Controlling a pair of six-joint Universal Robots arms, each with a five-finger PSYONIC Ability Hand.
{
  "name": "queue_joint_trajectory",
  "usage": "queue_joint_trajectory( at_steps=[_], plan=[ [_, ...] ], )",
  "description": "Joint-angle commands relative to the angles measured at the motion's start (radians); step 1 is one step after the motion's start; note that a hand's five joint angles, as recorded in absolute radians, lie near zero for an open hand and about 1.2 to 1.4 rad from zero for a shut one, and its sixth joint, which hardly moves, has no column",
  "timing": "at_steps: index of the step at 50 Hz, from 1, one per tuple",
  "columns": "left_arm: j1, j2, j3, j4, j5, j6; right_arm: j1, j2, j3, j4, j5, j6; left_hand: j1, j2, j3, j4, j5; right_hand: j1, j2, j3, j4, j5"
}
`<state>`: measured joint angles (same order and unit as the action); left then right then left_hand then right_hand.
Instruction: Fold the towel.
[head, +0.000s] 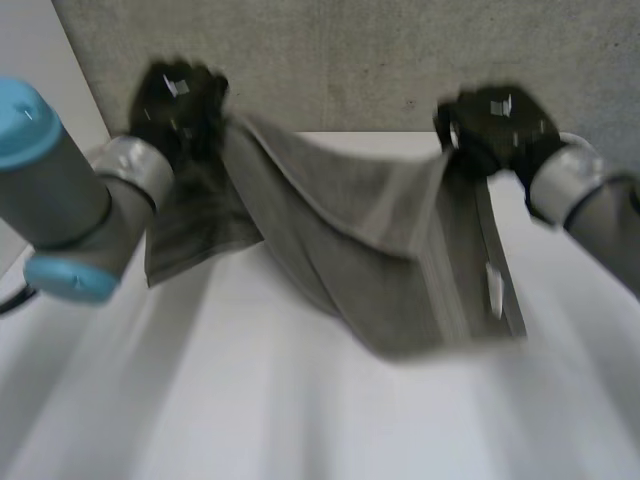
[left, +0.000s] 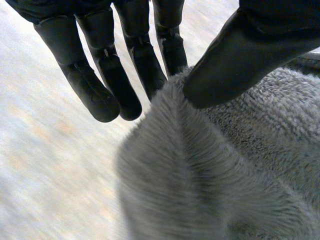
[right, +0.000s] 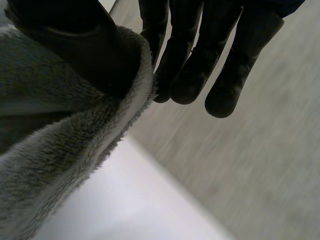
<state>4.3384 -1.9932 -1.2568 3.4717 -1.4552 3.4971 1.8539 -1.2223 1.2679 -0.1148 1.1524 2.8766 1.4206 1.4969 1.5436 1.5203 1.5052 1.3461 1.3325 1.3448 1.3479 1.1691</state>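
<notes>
My left hand (head: 178, 100) and right hand (head: 497, 128) pinch the towel (head: 370, 230) aloft over the bench (head: 300, 420) — thin pinches, either could slip.

A robotics lab or test bench rather than a home: the left arm (head: 70, 200) and the right arm (head: 590, 200), machine limbs with grey joints and light-blue caps, work over a plain white table (head: 300, 420). Behind the table stands a bare grey wall (head: 350, 60) with a rough, concrete-like face, and a paler plain surface (head: 35, 70) adjoins it on the left-arm side. A grey towel (head: 380, 240) hangs above the tabletop between the black left hand (head: 180, 100) and the black right hand (head: 495, 125). Each hand pinches the towel's upper edge between thumb and fingers.
</notes>
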Motion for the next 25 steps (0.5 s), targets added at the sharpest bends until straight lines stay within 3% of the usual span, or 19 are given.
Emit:
queue_joint_trajectory(
  at_steps=[1,3,9,12,15,18,21,25],
  plan=[
    [0.030,-0.042,0.172,0.168,-0.054,-0.030,0.031,0.087,-0.246,-0.427,0.015,0.096,-0.024,-0.101,-0.147,-0.124,-0.283,0.050,0.064,0.051,0.048,0.053],
    [0.029,-0.035,0.160,0.188,-0.072,-0.044,0.039,0.084,-0.219,-0.583,0.010,0.169,-0.024,-0.101,-0.147,-0.124,-0.283,0.050,0.064,0.051,0.048,0.053],
    [0.015,0.043,-0.034,0.198,-0.085,-0.062,0.039,0.066,-0.140,-0.536,-0.020,0.263,-0.024,-0.101,-0.147,-0.124,-0.283,0.050,0.064,0.051,0.048,0.053],
    [0.014,0.080,-0.169,0.198,-0.080,-0.055,0.042,0.058,-0.084,-0.425,-0.068,0.257,-0.024,-0.101,-0.147,-0.124,-0.283,0.050,0.064,0.051,0.048,0.053],
    [0.009,0.094,-0.300,0.199,-0.079,-0.050,0.031,0.090,-0.035,-0.203,-0.141,0.153,-0.024,-0.101,-0.147,-0.124,-0.283,0.050,0.064,0.051,0.048,0.053],
    [-0.002,0.091,-0.410,0.199,-0.079,-0.040,0.028,0.121,-0.032,-0.132,-0.146,0.105,-0.041,-0.118,-0.164,-0.141,-0.301,0.050,0.064,0.051,0.048,0.053],
    [-0.022,0.082,-0.504,0.199,-0.079,-0.018,0.027,0.188,-0.032,0.017,-0.114,0.000,-0.074,-0.150,-0.197,-0.173,-0.333,0.050,0.064,0.051,0.048,0.053],
    [-0.063,0.079,-0.570,0.198,-0.079,0.008,0.007,0.248,-0.039,0.171,0.051,-0.133,-0.121,-0.197,-0.244,-0.221,-0.380,0.050,0.064,0.051,0.048,0.053]
  ],
)
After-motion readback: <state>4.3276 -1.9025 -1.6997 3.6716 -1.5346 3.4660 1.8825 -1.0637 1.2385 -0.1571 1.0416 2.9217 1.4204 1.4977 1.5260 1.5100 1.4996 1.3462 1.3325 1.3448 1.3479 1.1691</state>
